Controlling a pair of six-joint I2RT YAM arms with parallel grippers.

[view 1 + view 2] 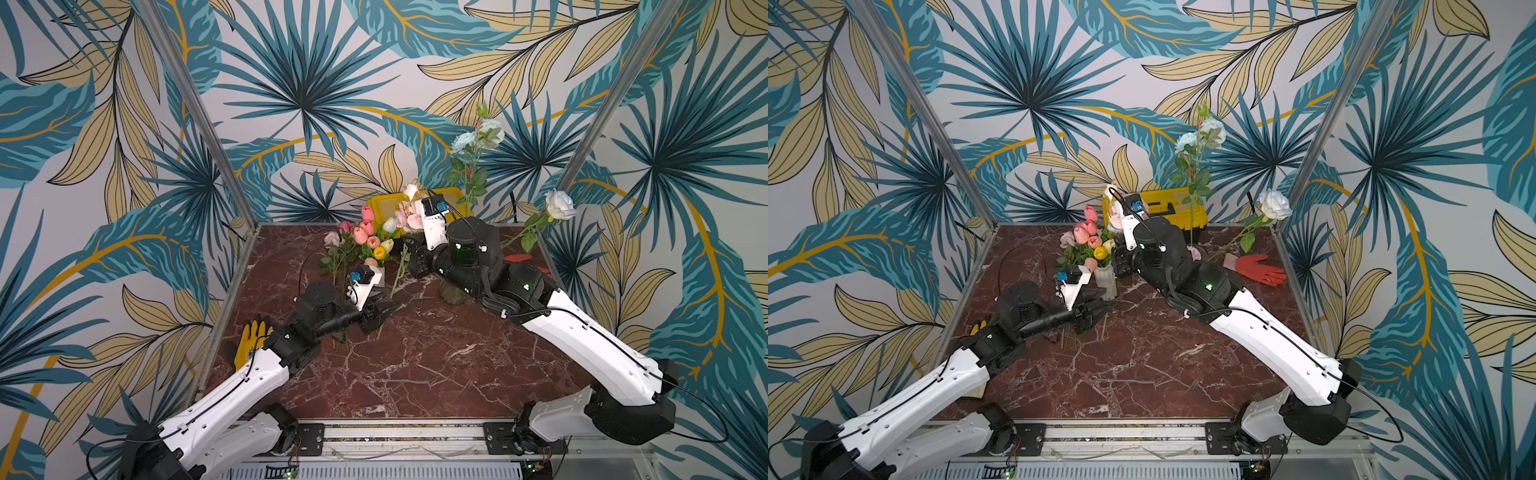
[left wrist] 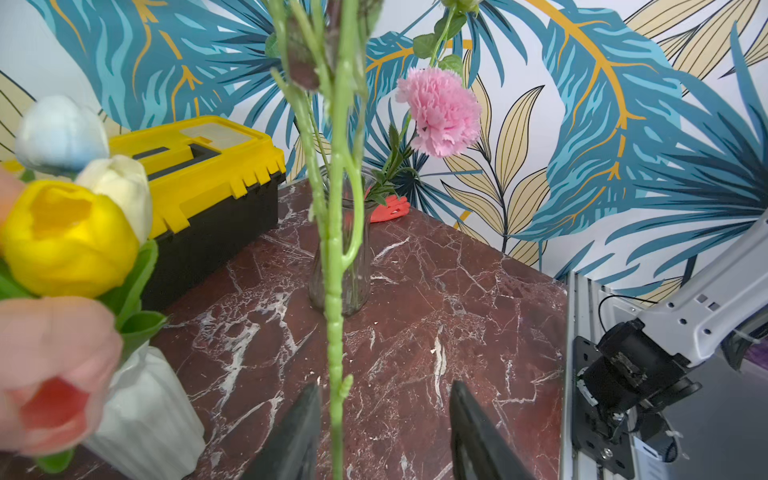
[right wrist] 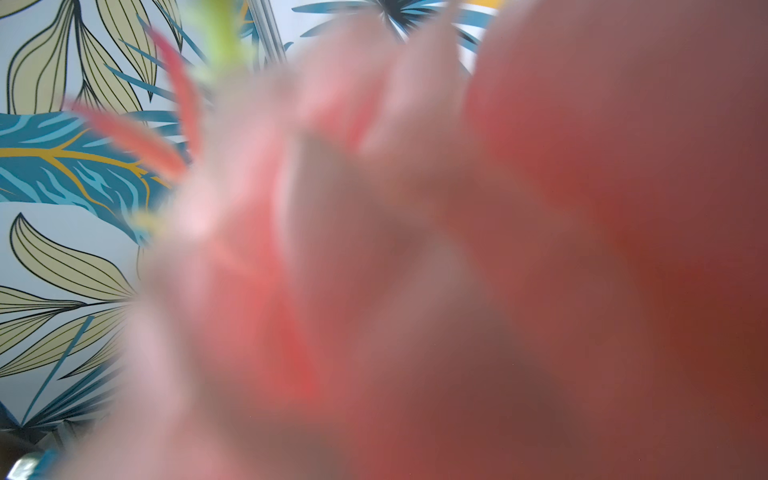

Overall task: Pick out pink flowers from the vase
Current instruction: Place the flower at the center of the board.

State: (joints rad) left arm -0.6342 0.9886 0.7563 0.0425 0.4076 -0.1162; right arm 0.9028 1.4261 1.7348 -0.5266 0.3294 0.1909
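Lowest in the left wrist view, my left gripper (image 2: 384, 388) stands half wide, its fingers on either side of a knobbly green stem (image 2: 334, 332) without pinching it; I judge this a handover, since the stem hangs clear of the marble. The stem belongs to the pale pink spray (image 1: 409, 214) at centre frame in a top view; the right gripper (image 1: 409, 255) is clamped tight, on that stem as far as I can judge, though petals blur its own camera. Behind the stem, the glass vase (image 2: 340, 266) holds a pink carnation (image 2: 440, 112), not yet picked; pink roses (image 1: 332, 239) seem to lie left of the white ribbed vase (image 2: 145, 415) of tulips. The tabletop (image 1: 415, 365) is red-brown veined marble; a yellow toolbox (image 2: 199, 166) sits against the back wall; leaf-print wallpaper (image 1: 299, 83) closes us in.
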